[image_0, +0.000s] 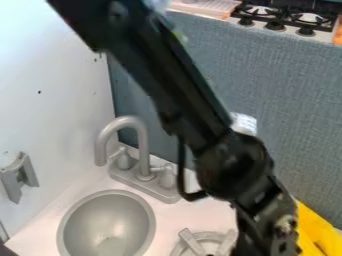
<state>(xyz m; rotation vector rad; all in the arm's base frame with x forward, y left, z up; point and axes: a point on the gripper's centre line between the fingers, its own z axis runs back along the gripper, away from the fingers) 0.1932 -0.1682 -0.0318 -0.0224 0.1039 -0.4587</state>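
Black arm (194, 100) beside something yellow

The hand (267, 245) is at five o'clock; whether it is open, closed or gripping, I cannot tell. The yellow thing (315, 231) lies just beside it, at half past four. The faucet (142, 145), nine o'clock, stands behind the basin (107, 217), seven o'clock, presumably to pour into it. White tabletop (184, 215); grey-blue panel (267, 85); stove (284, 27) beyond, one o'clock.

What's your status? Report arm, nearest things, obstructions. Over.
Arm slants down to lower right. Burner close at bottom centre, yellow object close on picture right. Arm blocks sight of counter behind it.
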